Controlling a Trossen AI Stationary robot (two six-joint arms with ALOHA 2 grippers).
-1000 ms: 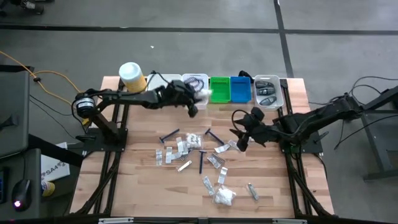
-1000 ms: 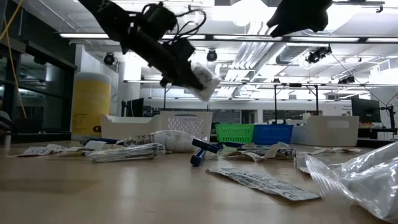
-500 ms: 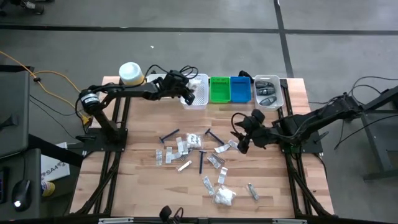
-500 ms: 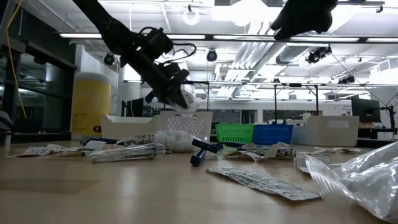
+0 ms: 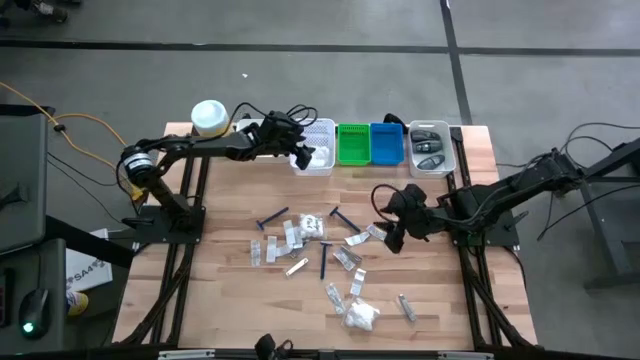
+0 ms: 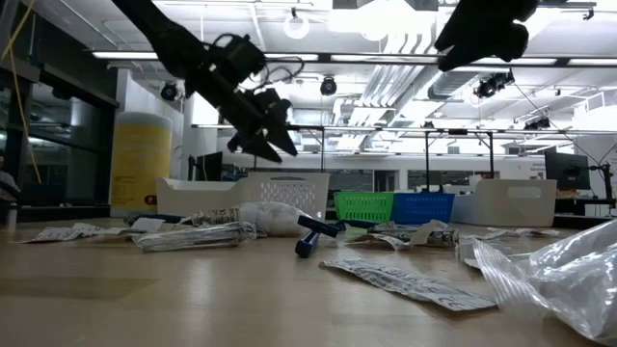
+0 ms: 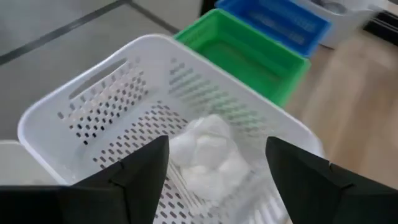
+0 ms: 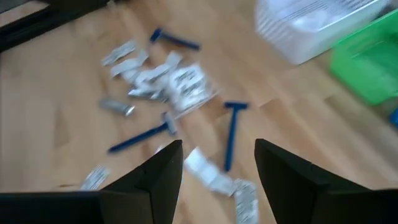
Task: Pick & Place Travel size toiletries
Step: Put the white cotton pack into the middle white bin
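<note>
While the wooden table (image 5: 220,300) carried everything, the two dark arms reached in from its left and right sides. Along the far edge stood a yellow canister (image 5: 208,119) with a white lid, then a white basket (image 5: 322,168), a green bin (image 5: 353,144), a blue bin (image 5: 387,143) and a clear tray (image 5: 446,160). The left gripper (image 5: 300,153) hung over the white basket with its fingers spread apart and nothing between them; a white pouch (image 7: 208,155) lay inside the basket below it. The right gripper (image 5: 392,232) hovered over the table right of the middle, fingers parted and empty. Near it, sachets (image 5: 297,234) and blue sticks (image 5: 324,262) lay scattered across the middle of the table, with a crumpled clear bag (image 5: 361,317) nearer the front edge.
</note>
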